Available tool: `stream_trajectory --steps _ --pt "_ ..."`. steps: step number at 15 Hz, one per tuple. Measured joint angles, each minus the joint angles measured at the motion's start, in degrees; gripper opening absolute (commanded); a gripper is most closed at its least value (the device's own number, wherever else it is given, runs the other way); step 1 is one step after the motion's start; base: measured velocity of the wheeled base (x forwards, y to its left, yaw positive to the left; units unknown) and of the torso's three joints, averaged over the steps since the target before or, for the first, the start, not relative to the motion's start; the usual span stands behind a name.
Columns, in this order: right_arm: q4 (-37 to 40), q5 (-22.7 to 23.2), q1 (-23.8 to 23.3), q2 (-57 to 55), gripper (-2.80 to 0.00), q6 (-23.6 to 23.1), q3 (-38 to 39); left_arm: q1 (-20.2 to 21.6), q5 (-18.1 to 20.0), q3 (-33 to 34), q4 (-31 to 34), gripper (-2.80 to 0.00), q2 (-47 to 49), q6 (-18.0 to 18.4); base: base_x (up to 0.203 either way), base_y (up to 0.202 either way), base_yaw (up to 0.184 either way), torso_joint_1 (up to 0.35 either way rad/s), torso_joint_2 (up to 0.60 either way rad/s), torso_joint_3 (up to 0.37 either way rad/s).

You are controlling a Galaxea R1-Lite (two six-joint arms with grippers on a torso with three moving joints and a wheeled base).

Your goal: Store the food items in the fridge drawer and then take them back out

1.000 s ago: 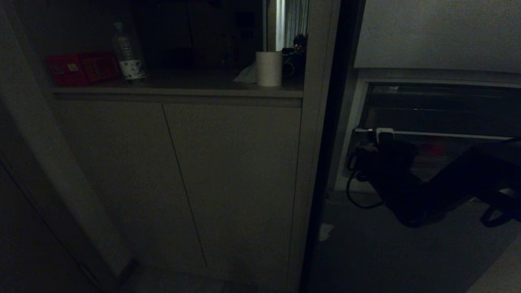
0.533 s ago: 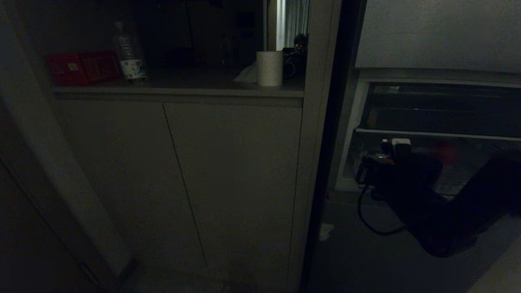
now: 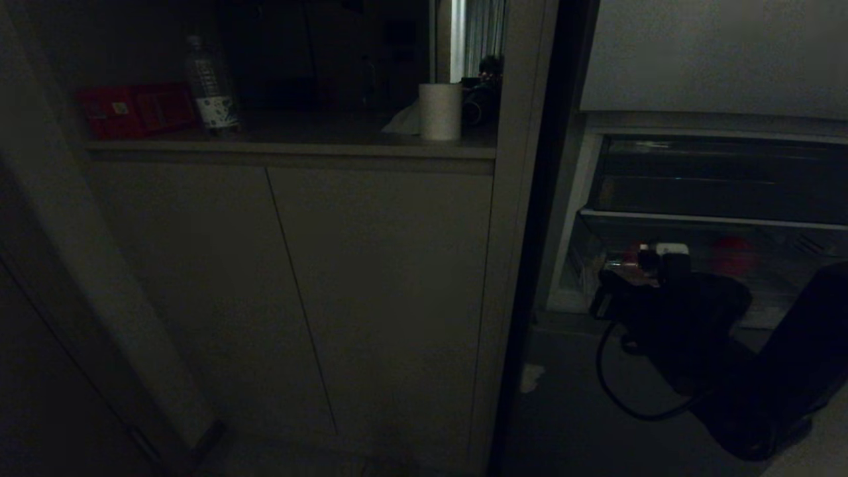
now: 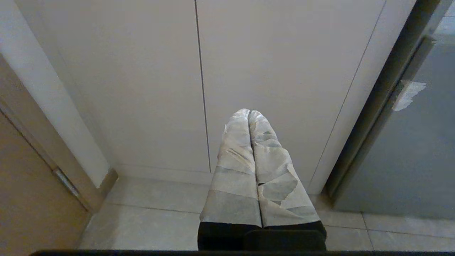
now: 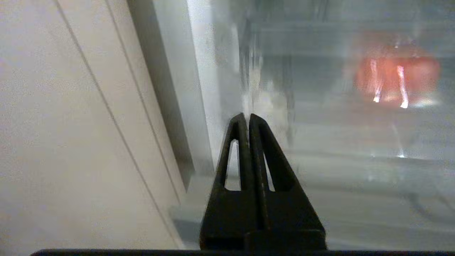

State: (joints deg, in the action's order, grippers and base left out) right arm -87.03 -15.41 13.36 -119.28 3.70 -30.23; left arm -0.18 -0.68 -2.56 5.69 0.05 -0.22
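Right pincer (image 5: 249,119) is pressed together, empty, right at the fridge drawer (image 3: 782,291) front near its left end. Two red food items sit inside behind the clear wall, one off toward the drawer's right. Left pincer (image 4: 249,115) is also together, parked by the cabinet, so the right arm's way closer.

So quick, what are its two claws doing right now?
Left gripper: shut, empty, facing the pale cabinet doors.
Right gripper: shut, empty, at the clear plastic fridge drawer.

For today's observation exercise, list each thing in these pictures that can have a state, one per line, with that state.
Left tool: shut, empty, parked facing the cabinet doors.
Right tool: shut, empty, in front of the drawer.
Drawer: two red food items lie inside.
Food items: in the drawer, seen through its clear front, not held.
Cabinet doors: closed.
Bottle: upright on the counter.
Paper roll: upright.
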Motion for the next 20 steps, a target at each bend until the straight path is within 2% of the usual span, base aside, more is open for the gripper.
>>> stream_trajectory --steps 6,7,11,13,15,18,20 --pt "0.7 -1.8 0.5 2.0 -2.8 -0.8 5.2 0.1 0.0 0.0 0.0 -2.8 0.0 0.0 0.0 0.0 0.0 0.0 0.0 0.0" --pt "0.7 -2.1 0.6 2.8 0.0 -0.9 6.0 0.0 0.0 0.0 0.0 -2.8 0.0 0.0 0.0 0.0 0.0 0.0 0.0 0.0" --pt "1.9 -2.1 2.0 9.6 0.0 -1.0 10.0 0.0 0.0 0.0 0.0 -2.8 0.0 0.0 0.0 0.0 0.0 0.0 0.0 0.0" --pt "7.2 -2.0 1.9 16.1 0.0 -1.0 9.3 0.0 0.0 0.0 0.0 -2.8 0.0 0.0 0.0 0.0 0.0 0.0 0.0 0.0" --pt "19.2 -1.6 0.5 23.0 0.0 -0.8 3.2 0.0 0.0 0.0 0.0 -2.8 0.0 0.0 0.0 0.0 0.0 0.0 0.0 0.0" --pt "43.3 1.0 -3.6 28.3 0.0 -0.3 -15.2 0.0 0.0 0.0 0.0 -2.8 0.0 0.0 0.0 0.0 0.0 0.0 0.0 0.0" --pt "60.0 2.6 -6.6 27.5 0.0 0.0 -28.6 0.0 0.0 0.0 0.0 -2.8 0.0 0.0 0.0 0.0 0.0 0.0 0.0 0.0"
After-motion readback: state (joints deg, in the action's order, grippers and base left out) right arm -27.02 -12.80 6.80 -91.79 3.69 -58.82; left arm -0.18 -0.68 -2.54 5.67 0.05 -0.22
